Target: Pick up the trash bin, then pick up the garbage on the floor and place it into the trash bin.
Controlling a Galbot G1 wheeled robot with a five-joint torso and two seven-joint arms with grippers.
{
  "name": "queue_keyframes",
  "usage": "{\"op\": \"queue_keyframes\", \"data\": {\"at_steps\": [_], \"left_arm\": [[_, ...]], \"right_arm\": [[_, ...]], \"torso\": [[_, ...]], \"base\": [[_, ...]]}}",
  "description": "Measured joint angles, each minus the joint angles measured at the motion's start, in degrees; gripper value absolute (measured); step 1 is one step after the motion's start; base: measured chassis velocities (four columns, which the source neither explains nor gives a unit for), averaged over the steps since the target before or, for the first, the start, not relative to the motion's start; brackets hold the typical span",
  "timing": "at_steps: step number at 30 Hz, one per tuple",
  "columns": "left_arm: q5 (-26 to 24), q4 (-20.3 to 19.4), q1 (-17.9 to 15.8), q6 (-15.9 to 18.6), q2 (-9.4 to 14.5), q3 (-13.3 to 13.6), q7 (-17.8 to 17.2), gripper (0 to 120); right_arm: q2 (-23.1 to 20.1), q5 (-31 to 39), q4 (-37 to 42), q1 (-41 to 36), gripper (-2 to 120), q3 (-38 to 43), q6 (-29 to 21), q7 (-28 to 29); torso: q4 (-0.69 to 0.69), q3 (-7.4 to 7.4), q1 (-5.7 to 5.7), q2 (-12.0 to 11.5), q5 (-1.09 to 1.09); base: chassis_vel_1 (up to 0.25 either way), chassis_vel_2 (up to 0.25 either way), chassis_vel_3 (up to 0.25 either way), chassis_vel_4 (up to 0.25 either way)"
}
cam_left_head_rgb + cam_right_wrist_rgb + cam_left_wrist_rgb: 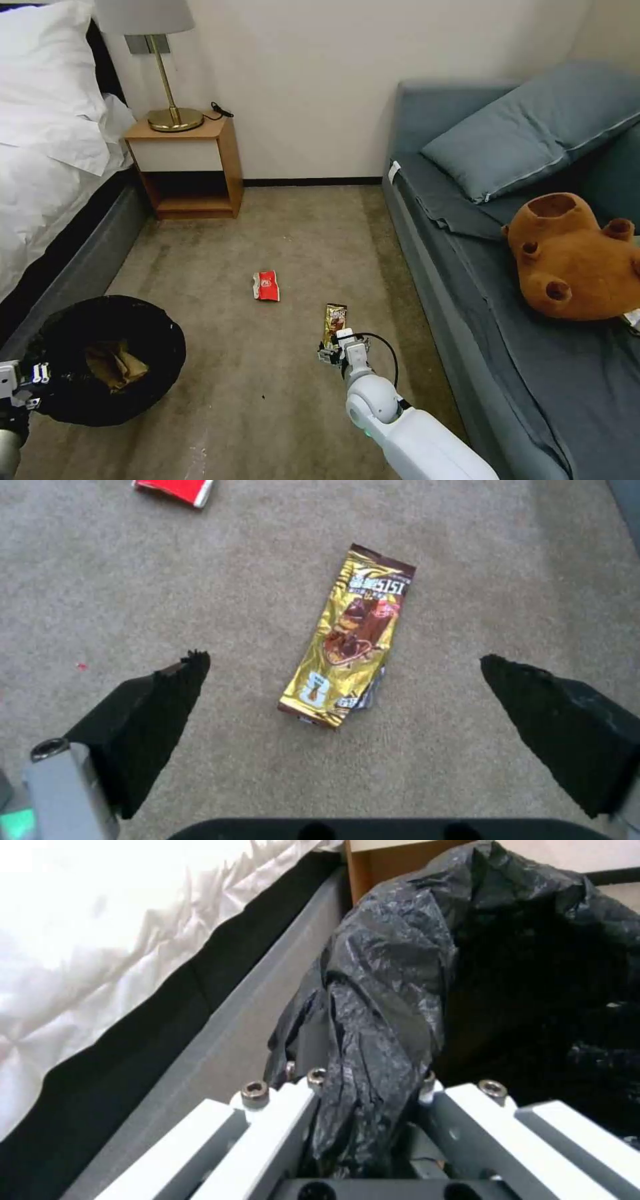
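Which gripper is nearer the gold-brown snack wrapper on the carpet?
Right. The right gripper hovers open directly above the gold-brown snack wrapper; the left gripper is off by the bed, clamping the trash bin liner.

Right arm (413,437): glossy white shell, rounded grey-white wrist joint, thin black cable looping beside it. Right gripper (340,700): black wedge-shaped fingertips (153,715) with ragged edges, grey metal mounts, one hex screw. Left gripper (370,1095): white-grey bar fingers (267,1120), silver socket-head screws along their tips.
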Motion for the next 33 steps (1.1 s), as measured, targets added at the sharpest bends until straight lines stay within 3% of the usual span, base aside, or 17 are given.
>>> {"op": "queue_keyframes", "data": {"at_steps": [33], "left_arm": [[0.5,0.54,0.31,-0.87,-0.68,-0.3,0.34,3]], "right_arm": [[0.07,-1.09,-1.58,-0.8,100,0.22,1.69,-2.48]], "torso": [[0.0,0.0,0.0,0.0,0.0]], "base": [[-0.041,0.036,0.039,-0.041]]}}
